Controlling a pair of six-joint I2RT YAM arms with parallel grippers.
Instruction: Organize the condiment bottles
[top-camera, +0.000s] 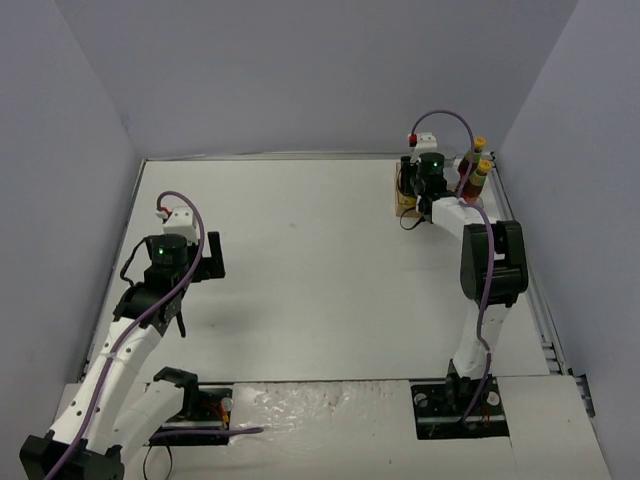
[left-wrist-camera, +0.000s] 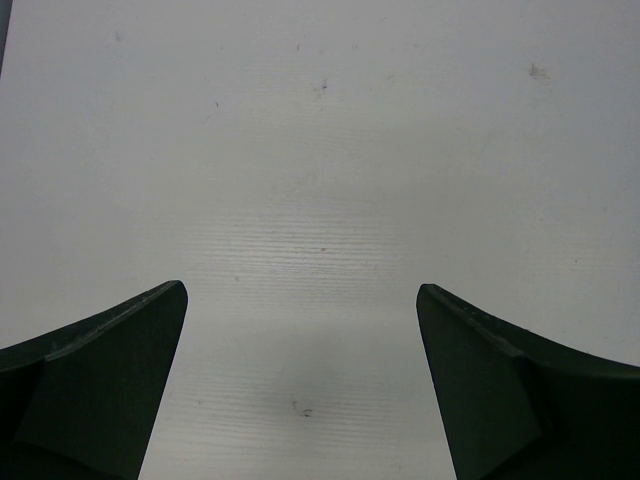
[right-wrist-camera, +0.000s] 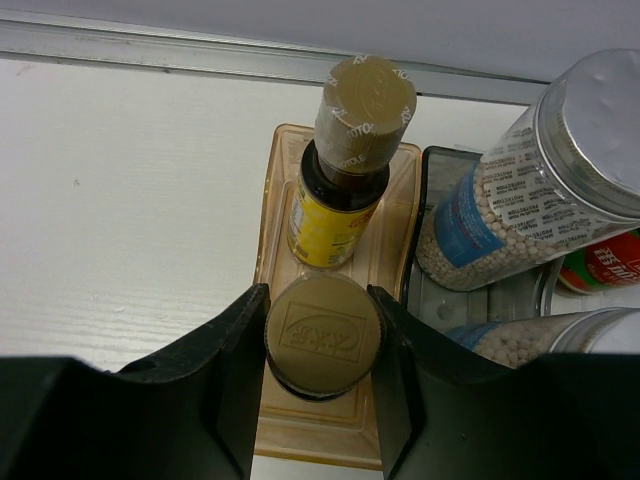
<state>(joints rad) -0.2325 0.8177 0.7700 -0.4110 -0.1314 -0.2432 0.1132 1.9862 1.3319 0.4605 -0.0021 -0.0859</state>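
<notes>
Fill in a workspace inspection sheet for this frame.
Surface: white table, a few small specks.
Job's things: tan-capped bottle gripped over the orange tray compartment; second tan-capped bottle standing in that compartment; two silver-lidded shakers in the next compartment; two dark red bottles with yellow caps, rightmost.
Clutter: nothing seen.
Grippers: right gripper, fingers shut on the tan cap; left gripper open, empty, over bare table.
Cables: purple cables looped along both arms.
Surroundings: plain grey walls; metal rail along the far edge.
</notes>
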